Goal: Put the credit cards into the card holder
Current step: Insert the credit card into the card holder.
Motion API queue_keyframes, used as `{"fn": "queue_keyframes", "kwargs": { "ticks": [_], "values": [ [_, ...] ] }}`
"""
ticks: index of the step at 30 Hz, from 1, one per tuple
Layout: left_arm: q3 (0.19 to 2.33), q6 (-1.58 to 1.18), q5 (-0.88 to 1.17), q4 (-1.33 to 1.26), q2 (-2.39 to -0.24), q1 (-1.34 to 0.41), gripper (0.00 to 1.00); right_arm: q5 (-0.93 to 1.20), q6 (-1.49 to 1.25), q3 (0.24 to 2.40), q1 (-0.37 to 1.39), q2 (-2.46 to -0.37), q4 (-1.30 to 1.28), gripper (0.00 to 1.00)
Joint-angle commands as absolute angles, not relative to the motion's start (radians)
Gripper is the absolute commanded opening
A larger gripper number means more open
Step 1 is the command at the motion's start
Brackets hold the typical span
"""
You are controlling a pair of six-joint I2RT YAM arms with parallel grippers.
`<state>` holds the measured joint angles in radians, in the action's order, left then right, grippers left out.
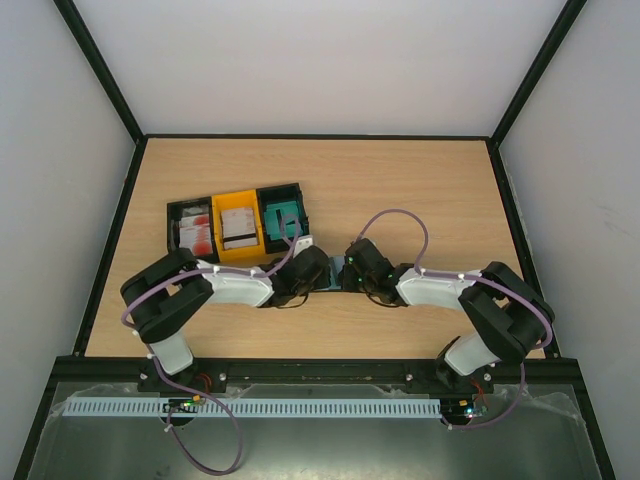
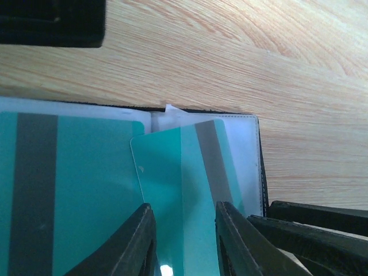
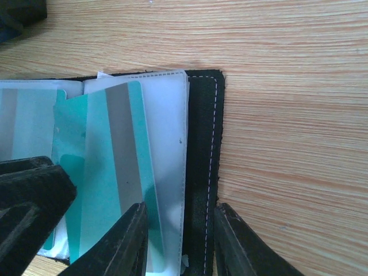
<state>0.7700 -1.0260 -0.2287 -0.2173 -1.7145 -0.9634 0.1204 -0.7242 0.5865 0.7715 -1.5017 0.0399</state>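
The black card holder (image 3: 201, 144) lies open on the table between both arms, its clear sleeves facing up. A teal credit card (image 2: 178, 172) with a grey stripe sits slanted, its right side tucked into the right sleeve (image 2: 244, 144). My left gripper (image 2: 184, 206) is over this card's near end with its jaws apart, and the card is wider than the gap. Another teal card (image 2: 75, 190) fills the left sleeve. My right gripper (image 3: 181, 207) is open, astride the holder's stitched right edge, with one finger over the sleeve and the other over the wood. From above, both grippers (image 1: 318, 272) (image 1: 350, 272) hide the holder.
Three bins stand side by side behind the left arm. A black bin (image 1: 178, 215) holds red-and-white cards, a yellow bin (image 1: 238, 200) holds white cards, and another black bin (image 1: 298, 200) holds teal cards. The right gripper's fingers (image 2: 316, 224) crowd the holder's right edge.
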Motion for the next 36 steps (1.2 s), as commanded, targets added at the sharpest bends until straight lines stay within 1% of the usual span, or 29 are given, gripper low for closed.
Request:
{"fn": "queue_keyframes", "kwargs": {
  "ticks": [1,7,12,15,17,21,24,29,36],
  "values": [
    [0.805,-0.952,-0.210,-0.206,-1.750,-0.953,0.30,0.138,-0.716,0.567,0.764,-1.511,0.011,0.31],
    [0.812,-0.903,-0.172,-0.241,-1.756,-0.940,0.34,0.143,-0.721,0.563,0.757,-1.503,0.020,0.31],
    [0.808,-0.903,-0.192,-0.240,-1.748,-0.918,0.38,0.134,-0.728,0.551,0.752,-1.477,0.029,0.32],
    [0.811,-0.911,-0.210,-0.229,-1.739,-0.910,0.44,0.122,-0.730,0.547,0.749,-1.459,0.034,0.35],
    [0.821,-0.916,-0.211,-0.219,-1.745,-0.904,0.47,0.123,-0.728,0.549,0.747,-1.455,0.035,0.39],
    [0.859,-0.937,-0.220,-0.172,-1.774,-0.896,0.48,0.120,-0.727,0.566,0.740,-1.468,0.034,0.43],
    [0.872,-0.954,-0.221,-0.156,-1.792,-0.897,0.49,0.119,-0.726,0.577,0.735,-1.482,0.050,0.44],
    [0.920,-0.986,-0.261,-0.079,-1.831,-0.900,0.49,0.147,-0.728,0.592,0.719,-1.516,0.081,0.43],
    [0.953,-0.971,-0.325,-0.033,-1.808,-0.944,0.50,0.190,-0.734,0.592,0.706,-1.547,0.113,0.40]
  ]
}}
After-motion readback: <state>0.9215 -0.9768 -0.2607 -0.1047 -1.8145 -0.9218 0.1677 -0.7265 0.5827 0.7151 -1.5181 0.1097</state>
